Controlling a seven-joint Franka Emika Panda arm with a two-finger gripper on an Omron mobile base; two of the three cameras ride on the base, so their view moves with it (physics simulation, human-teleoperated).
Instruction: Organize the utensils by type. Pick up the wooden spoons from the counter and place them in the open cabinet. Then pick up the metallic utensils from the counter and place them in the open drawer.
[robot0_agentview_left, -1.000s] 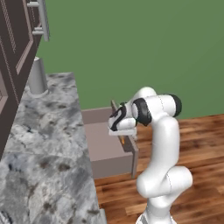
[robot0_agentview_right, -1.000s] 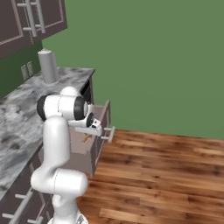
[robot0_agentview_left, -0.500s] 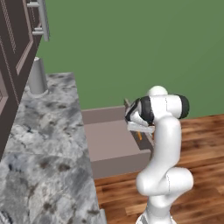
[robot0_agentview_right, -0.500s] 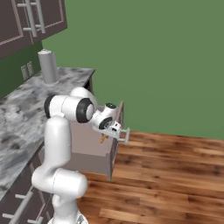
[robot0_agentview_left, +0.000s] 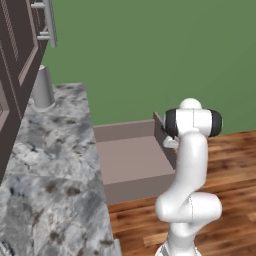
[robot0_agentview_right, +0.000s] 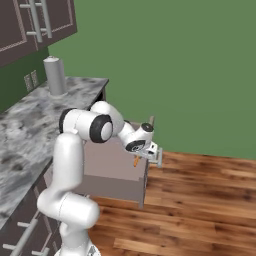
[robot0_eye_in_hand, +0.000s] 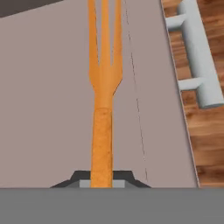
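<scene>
A white robot arm with dark joints reaches out over a pulled-open, shallow mauve-brown drawer that juts from below a long grey-and-white marbled stone counter. Its two-finger gripper hangs over the outer front edge of the drawer, near the drawer's pale grey bar handle, above a brown wooden plank floor. From the hand camera, the gripper is clenched on the handle end of a bright orange fork; the fork's three long tines point away from the hand, out over the drawer's plain flat bottom. From the right base camera the fork shows as a small orange sliver just under the gripper. A grey cylindrical canister stands upright at the far end of the counter, below dark brown wall cabinets with pale bar handles. A flat green wall fills the background.
</scene>
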